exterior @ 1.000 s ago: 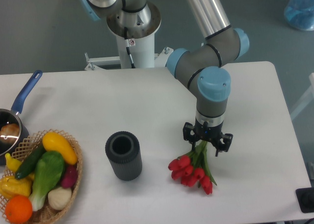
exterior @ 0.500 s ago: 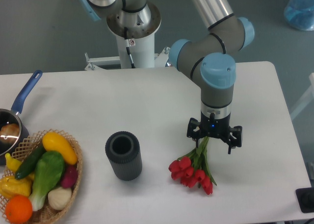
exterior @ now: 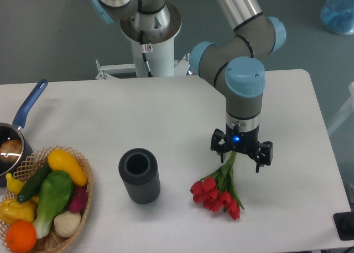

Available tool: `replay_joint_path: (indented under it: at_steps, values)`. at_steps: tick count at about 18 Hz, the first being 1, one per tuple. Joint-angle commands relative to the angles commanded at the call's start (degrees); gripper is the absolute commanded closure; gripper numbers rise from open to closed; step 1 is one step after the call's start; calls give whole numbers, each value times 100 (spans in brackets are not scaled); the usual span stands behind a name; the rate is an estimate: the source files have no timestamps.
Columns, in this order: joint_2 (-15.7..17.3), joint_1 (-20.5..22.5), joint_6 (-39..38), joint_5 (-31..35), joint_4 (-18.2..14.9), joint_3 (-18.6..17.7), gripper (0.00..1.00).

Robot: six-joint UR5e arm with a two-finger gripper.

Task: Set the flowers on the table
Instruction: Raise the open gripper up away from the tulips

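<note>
The flowers (exterior: 216, 193), a bunch of red tulips with green stems, lie on the white table (exterior: 166, 114) right of centre, heads pointing to the front edge. My gripper (exterior: 241, 155) hangs over the stem ends, pointing straight down. Its fingers (exterior: 217, 142) are spread wide on either side of the stems and do not pinch them, so it is open. The stem tips are partly hidden behind the gripper.
A dark ribbed cylinder vase (exterior: 139, 175) stands upright left of the flowers. A wicker basket (exterior: 83, 200) of toy vegetables and fruit sits at the front left, with a blue-handled pot (exterior: 16, 137) behind it. The arm's white base (exterior: 150, 42) stands beyond the table's back edge.
The gripper has shifted a little to the right and its fingers stand wider apart. The flowers have stayed in the same spot on the table.
</note>
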Motion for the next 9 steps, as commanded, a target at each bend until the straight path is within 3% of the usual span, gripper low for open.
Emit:
replay_joint_path:
  at_steps: [4, 9]
  values:
    - [106, 114, 529, 0, -9, -185, 0]
    - [97, 106, 529, 0, 0, -194, 0]
